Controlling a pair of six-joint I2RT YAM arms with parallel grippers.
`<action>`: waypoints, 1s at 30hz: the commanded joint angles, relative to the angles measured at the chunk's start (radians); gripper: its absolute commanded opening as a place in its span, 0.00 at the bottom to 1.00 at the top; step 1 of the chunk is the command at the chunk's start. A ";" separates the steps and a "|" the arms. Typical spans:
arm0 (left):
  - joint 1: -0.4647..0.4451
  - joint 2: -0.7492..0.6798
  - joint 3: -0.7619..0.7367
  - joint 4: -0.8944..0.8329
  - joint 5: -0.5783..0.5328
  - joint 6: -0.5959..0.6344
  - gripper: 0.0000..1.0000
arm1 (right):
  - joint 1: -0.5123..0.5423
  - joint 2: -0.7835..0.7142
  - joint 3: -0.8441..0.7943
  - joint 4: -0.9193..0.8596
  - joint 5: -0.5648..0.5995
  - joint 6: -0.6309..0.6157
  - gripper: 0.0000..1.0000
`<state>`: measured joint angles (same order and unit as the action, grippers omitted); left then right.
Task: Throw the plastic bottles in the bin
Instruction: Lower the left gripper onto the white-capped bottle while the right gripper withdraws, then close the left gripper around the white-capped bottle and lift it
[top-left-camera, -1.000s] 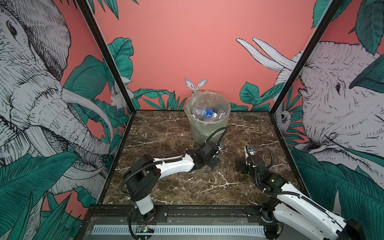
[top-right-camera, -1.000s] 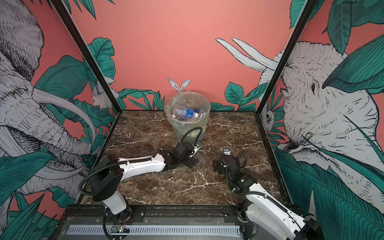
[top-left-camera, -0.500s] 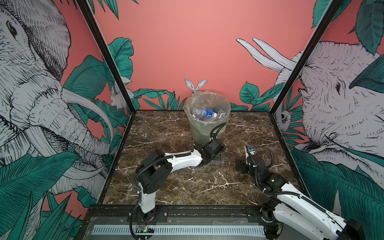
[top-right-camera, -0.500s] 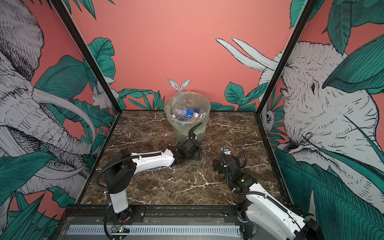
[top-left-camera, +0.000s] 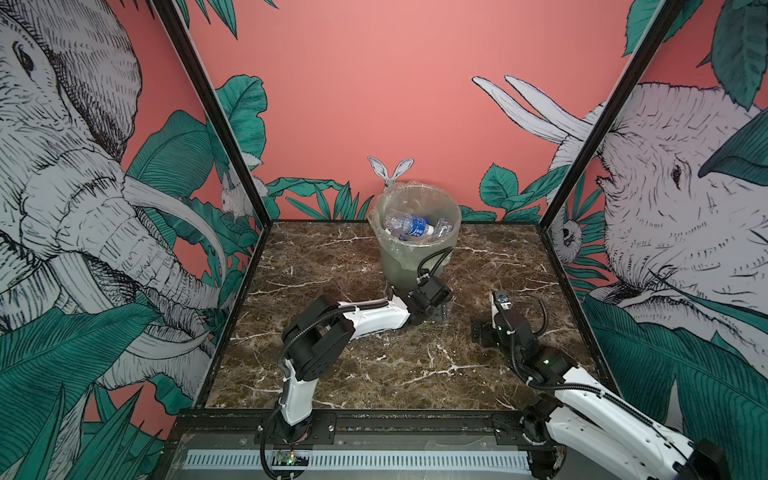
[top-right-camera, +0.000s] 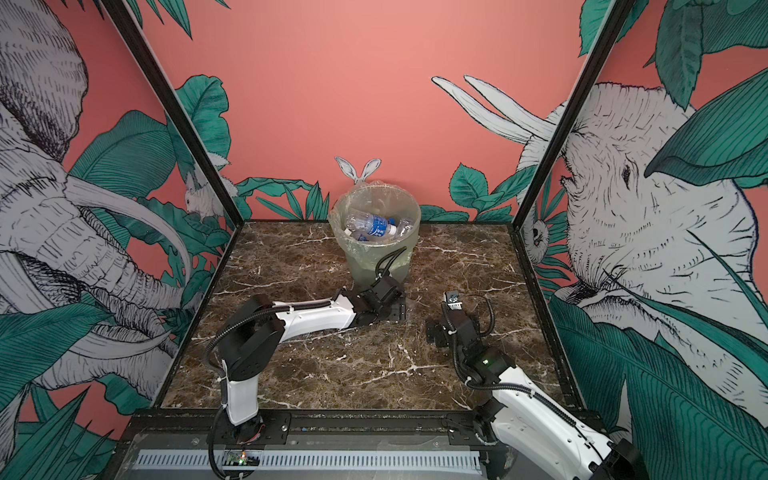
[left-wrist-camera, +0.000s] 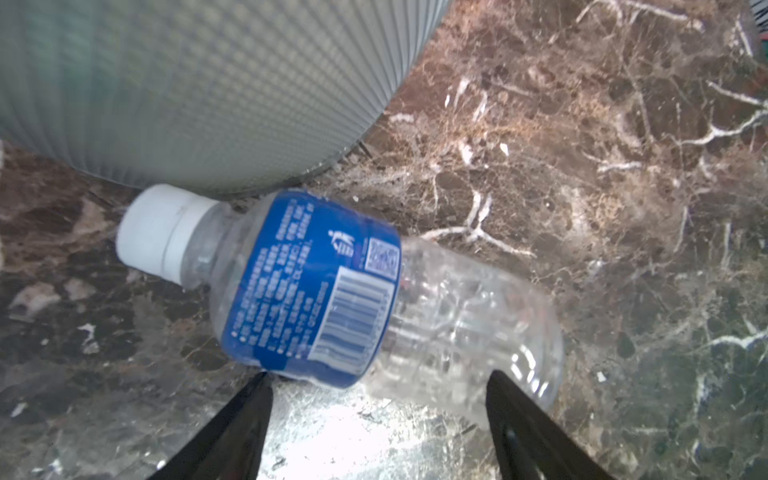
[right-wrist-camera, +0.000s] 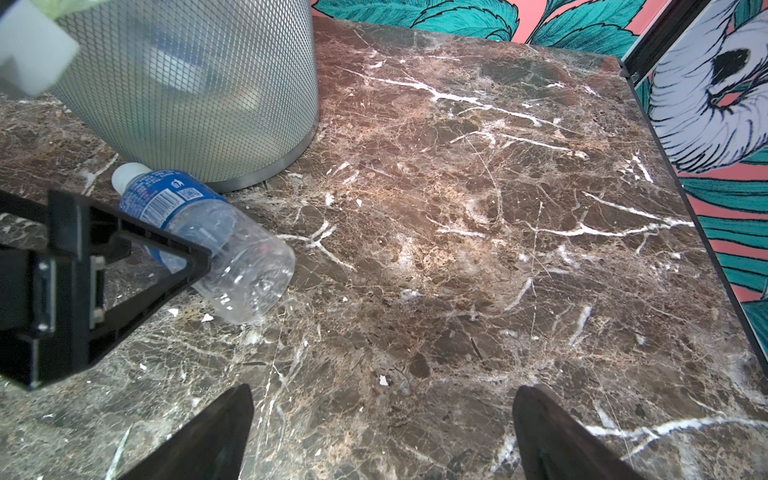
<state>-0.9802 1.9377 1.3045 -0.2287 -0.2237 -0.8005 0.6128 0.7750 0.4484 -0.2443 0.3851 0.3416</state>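
- Nearest me, the right tool (right-wrist-camera: 382, 399) hangs low over bare desk (right-wrist-camera: 457, 249), spread wide with nothing in it. I'd guess it is parked there to give the other arm room. It sits just where it did a second ago.
- A little further in, the left tool (left-wrist-camera: 378, 384) is stretched out low towards the foot of the bin. Its fingers are partly apart, with the tips right at the near side of the loose bottle. I cannot tell whether they actually pinch it. A second ago this tool sat further back, and the arm has since reached forward.
- The loose bottle (left-wrist-camera: 332, 291) is clear, with a blue label and a white cap. It lies on its side on the desk, against the bin's base, which probably keeps it from rolling away from the fingers.
- Furthest off, the bin (top-left-camera: 415, 257) stands near the back wall. The binned bottles (top-left-camera: 409, 226) are already piled inside, a blue-labelled one on top.
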 joint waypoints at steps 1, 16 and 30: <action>0.005 0.017 -0.010 -0.044 0.013 0.013 0.81 | -0.004 -0.005 0.004 0.023 0.009 0.013 0.99; -0.062 -0.163 -0.091 0.019 0.014 0.423 0.83 | -0.005 0.015 0.005 0.031 0.009 0.013 0.99; -0.053 0.016 0.199 -0.313 -0.127 1.024 0.95 | -0.009 0.016 0.004 0.032 0.011 0.015 0.99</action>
<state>-1.0424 1.9327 1.4826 -0.4332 -0.2996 0.0639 0.6117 0.7910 0.4484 -0.2436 0.3851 0.3416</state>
